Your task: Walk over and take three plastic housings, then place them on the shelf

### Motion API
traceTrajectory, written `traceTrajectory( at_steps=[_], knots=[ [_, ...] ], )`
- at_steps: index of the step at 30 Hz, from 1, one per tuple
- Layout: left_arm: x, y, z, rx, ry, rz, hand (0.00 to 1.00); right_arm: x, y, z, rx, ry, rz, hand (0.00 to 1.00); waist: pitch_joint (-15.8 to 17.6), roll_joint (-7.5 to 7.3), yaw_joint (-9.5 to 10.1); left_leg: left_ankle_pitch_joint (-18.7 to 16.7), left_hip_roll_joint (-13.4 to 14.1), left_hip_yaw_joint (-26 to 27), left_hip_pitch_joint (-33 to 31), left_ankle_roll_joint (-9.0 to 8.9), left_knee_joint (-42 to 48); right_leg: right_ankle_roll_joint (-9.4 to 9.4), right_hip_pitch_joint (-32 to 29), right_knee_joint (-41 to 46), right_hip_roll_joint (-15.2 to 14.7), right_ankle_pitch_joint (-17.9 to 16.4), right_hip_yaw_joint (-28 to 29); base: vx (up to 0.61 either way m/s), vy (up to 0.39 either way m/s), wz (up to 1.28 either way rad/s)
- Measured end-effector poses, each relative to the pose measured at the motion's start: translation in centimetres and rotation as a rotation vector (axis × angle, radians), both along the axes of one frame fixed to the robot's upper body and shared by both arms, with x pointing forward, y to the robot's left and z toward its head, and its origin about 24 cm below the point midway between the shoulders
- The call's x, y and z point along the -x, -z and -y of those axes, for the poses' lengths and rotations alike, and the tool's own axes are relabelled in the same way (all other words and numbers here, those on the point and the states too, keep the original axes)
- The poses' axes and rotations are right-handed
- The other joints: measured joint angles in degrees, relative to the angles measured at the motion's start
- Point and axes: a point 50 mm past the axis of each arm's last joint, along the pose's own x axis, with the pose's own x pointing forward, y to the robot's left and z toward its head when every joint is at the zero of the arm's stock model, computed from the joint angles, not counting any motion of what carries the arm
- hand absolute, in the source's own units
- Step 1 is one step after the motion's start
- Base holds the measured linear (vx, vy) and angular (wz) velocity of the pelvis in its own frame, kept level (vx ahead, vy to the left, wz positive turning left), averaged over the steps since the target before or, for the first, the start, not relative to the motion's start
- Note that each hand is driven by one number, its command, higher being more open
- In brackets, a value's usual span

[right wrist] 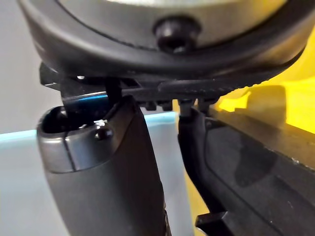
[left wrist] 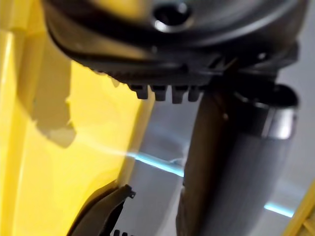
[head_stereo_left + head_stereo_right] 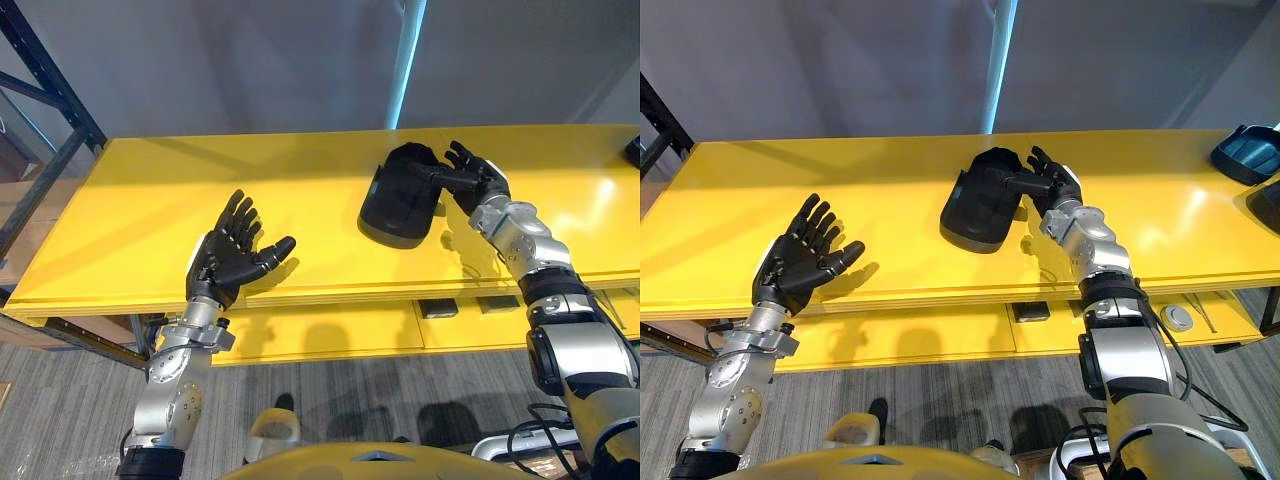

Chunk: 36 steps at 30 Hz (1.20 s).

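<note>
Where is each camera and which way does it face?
Left eye view: head, looking down on yellow shelf; left hand, right hand at black housing.
Right eye view: beside it, same scene.
Left wrist view: along left hand, over shelf.
Right wrist view: along right hand, housing beside it.
Shared: eyes and right wrist show the housing.

Yellow shelf point(image 3: 890, 190) open left of black housing point(image 3: 975, 215) up to left hand point(image 3: 800, 260); right hand point(image 3: 1058, 188) against housing's right side; blue tray point(image 3: 1250, 150), perhaps, farther right.

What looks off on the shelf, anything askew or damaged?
Nothing stands out. The black housing lies on the yellow shelf with the right hand at its edge; the left hand hovers open. No damage visible.
</note>
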Motion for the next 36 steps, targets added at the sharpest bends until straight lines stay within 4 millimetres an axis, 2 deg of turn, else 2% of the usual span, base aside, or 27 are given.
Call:
traceTrajectory(
  at_steps=[5, 11, 17, 21, 24, 26, 27, 28, 30, 31, 33, 35, 36],
  knots=[
    [-0.1, -0.1, 0.1, -0.001, 0.011, 0.004, 1.0, -0.8, -2.1, 0.0, 0.017, -0.057, 0.03, 1.0, 1.1, 0.06, 0.74, 0.02, 0.06, -0.32, -0.41, -0.03, 0.17, -0.03, -0.07, -0.02, 0.13, -0.02, -0.45, 0.0, 0.003, 0.05],
    [-0.2, -0.2, 0.0, -0.014, 0.033, 0.009, 1.0, -1.8, -4.7, -0.9, 0.034, -0.118, 0.077, 1.0, 2.9, 0.13, 1.7, 0.02, 0.06, -0.5, -0.59, -0.04, 0.75, -0.05, 0.05, -0.03, 0.14, -0.03, -0.63, 0.0, 0.001, 0.01],
    [-0.2, -0.1, 0.8, 0.017, 0.067, 0.006, 1.0, -2.2, -5.6, -0.8, 0.044, -0.075, 0.111, 1.0, 4.11, 0.5, 2.61, -0.05, 0.03, -1.02, -0.91, -0.07, 1.11, -0.11, 0.22, -0.01, 0.18, -0.08, -1.13, 0.0, 0.005, 0.04],
    [-0.1, 0.0, 1.1, 0.025, 0.079, 0.007, 1.0, -2.3, -7.4, -0.7, 0.082, 0.007, 0.25, 1.0, 4.14, 0.53, 2.36, -0.09, 0.04, -1.06, -1.0, -0.11, 1.11, -0.11, 0.09, -0.05, 0.21, -0.09, -1.08, 0.0, 0.0, 0.0],
    [0.1, -0.1, 1.3, 0.031, 0.075, 0.022, 1.0, -1.9, -10.7, -2.0, 0.14, 0.016, 0.439, 1.0, 4.41, 0.85, 1.87, -0.25, 0.1, -0.76, -0.84, -0.25, 1.11, -0.12, 0.04, -0.09, 0.24, -0.09, -0.94, 0.01, 0.002, -0.06],
    [0.3, -0.8, 1.3, 0.043, 0.055, 0.067, 1.0, -0.3, -12.6, -4.0, 0.128, -0.049, 0.625, 1.0, 4.47, 0.96, 1.45, -0.63, 0.2, -0.05, -0.44, -0.28, 1.11, -0.15, 0.0, -0.1, 0.22, -0.12, -0.44, 0.03, 0.007, -0.18],
    [0.5, -1.6, 1.1, 0.054, 0.028, 0.118, 1.0, 1.0, -12.9, -6.2, 0.098, -0.118, 0.715, 1.0, 4.47, 0.94, 0.92, -0.85, 0.28, 0.55, 0.03, -0.36, 1.06, -0.16, 0.02, -0.09, 0.18, -0.13, 0.05, 0.04, 0.01, -0.17],
    [0.6, -1.7, 1.1, 0.058, 0.021, 0.129, 1.0, 1.2, -12.9, -6.6, 0.089, -0.13, 0.725, 1.0, 4.47, 0.94, 0.77, -0.91, 0.3, 0.67, 0.14, -0.35, 1.04, -0.17, 0.04, -0.08, 0.17, -0.14, 0.16, 0.04, 0.013, -0.22],
    [1.0, -3.6, 0.9, 0.086, -0.031, 0.235, 1.0, 3.1, -10.6, -10.1, -0.003, -0.23, 0.741, 1.0, 4.46, 0.93, 0.29, -1.2, 0.44, 1.56, 1.41, -0.47, 0.65, -0.28, 0.52, -0.05, 0.1, -0.26, 0.65, 0.03, 0.01, -0.19],
    [1.0, -4.1, 0.9, 0.09, -0.046, 0.263, 1.0, 3.4, -9.7, -11.0, -0.002, -0.25, 0.726, 1.0, 4.44, 0.9, 0.17, -1.2, 0.46, 1.69, 1.76, -0.47, 0.32, -0.33, 0.66, -0.05, 0.11, -0.31, 0.76, 0.02, 0.004, -0.15],
    [1.3, -5.6, 0.9, 0.09, -0.103, 0.348, 1.0, 4.4, -5.4, -14.6, 0.0, -0.352, 0.59, 1.0, 4.41, 0.85, -0.5, -1.2, 0.63, 2.17, 2.61, -0.51, -0.4, -0.48, 0.96, -0.07, 0.2, -0.45, 1.09, 0.0, 0.004, -0.1],
    [1.4, -6.1, 1.0, 0.084, -0.131, 0.385, 1.0, 5.2, -2.9, -16.9, -0.008, -0.422, 0.497, 1.0, 4.41, 0.81, -0.63, -0.85, 0.78, 2.19, 2.7, -0.63, -1.2, -0.5, 0.7, -0.08, 0.38, -0.46, 1.02, 0.0, 0.0, 0.0],
    [1.5, -6.2, 1.1, 0.084, -0.142, 0.386, 1.0, 5.6, -2.2, -17.5, -0.022, -0.439, 0.472, 1.0, 4.4, 0.79, -0.62, -0.74, 0.85, 2.18, 2.71, -0.63, -1.38, -0.5, 0.65, -0.09, 0.46, -0.46, 1.0, 0.0, 0.0, 0.0]
  ],
)
